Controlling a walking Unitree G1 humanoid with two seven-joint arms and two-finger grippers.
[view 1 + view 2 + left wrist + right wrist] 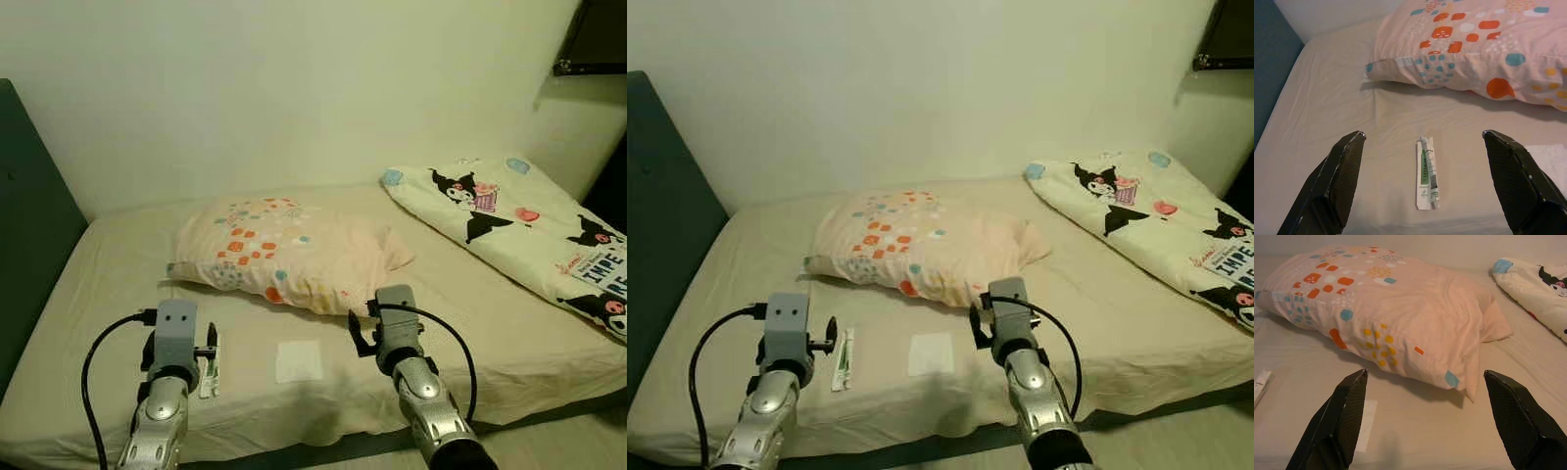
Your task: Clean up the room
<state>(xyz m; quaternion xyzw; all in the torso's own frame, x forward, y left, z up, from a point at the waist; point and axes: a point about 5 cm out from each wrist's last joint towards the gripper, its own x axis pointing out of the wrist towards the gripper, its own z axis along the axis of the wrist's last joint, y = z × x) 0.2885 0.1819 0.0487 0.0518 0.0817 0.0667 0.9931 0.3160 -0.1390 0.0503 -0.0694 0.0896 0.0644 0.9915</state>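
Done: nothing I can see | Left: wrapped stick packet (1426, 172), white square (298, 360) on bed (108, 284) | left gripper (1422, 147), right gripper (1422, 382) both spread, empty (my estimate: just starting)

The cream cartoon-print quilt (529, 230), lying on the bed at about three o'clock, carries dark block letters reading "IMPE" (600, 265) on a pale label near its right edge; the rest of the word is cut off. The small white sachet with a green stripe (1427, 172) bears fine print along its length, too small to read.
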